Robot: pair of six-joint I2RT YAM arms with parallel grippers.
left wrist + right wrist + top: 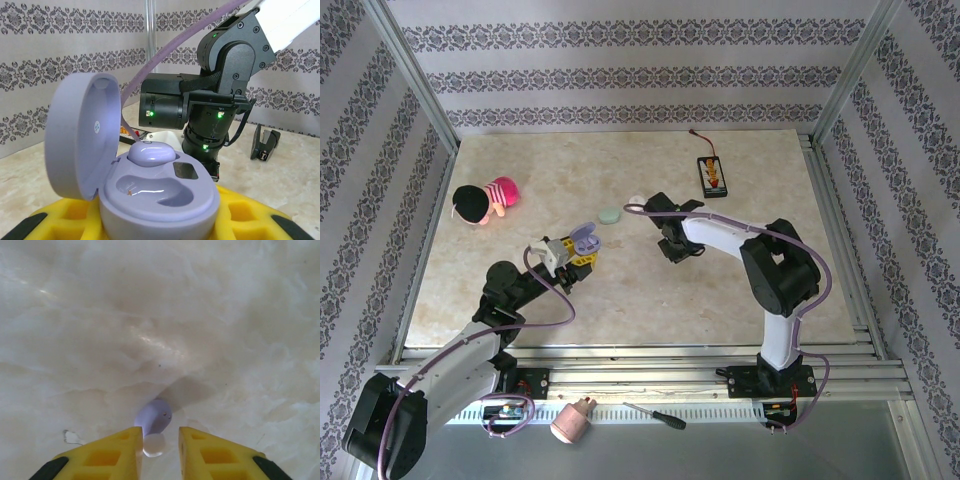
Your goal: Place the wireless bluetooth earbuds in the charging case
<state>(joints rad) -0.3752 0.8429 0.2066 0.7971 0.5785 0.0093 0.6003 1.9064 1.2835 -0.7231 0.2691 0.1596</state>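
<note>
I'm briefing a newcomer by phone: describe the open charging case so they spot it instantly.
Find the marble tabletop, then the left gripper near its middle. In its yellow jaws sits the charging case: lavender, lid swung open, one earbud seated inside. The pale green disc nearby lies flat on the tabletop, unheld.

This looks like a robot test cell in a lab. A marble-look worktop (620, 310) is boxed in by aluminium framing (415, 75). Patterned wallpaper panels (620, 75) stand beyond the right end effector (670, 250). A screwdriver (655, 417) lies on the metal ledge (820, 430) in front of it.
</note>
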